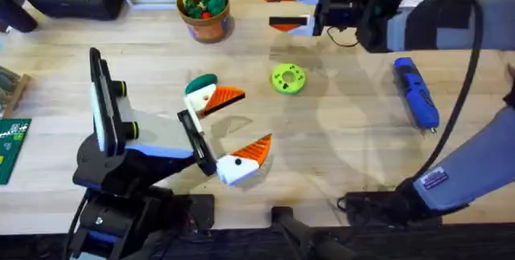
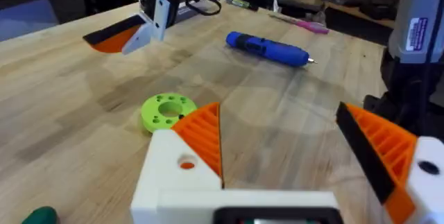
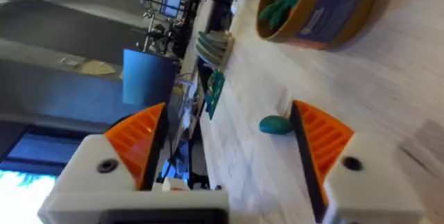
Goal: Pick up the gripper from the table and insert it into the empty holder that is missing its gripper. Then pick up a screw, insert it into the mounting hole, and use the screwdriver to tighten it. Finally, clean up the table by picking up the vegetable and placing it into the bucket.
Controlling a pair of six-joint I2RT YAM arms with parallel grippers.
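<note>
Bucket with green and red toy pieces inside; both end effectors wide open, empty.

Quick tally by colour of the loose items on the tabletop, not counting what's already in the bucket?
Blue: 1, the screwdriver
Lime green: 1, the disc
Teal green: 1, the vegetable
Brown-orange: 1, the bucket
Total: 4, leaving out the other things around the table's edges
</note>
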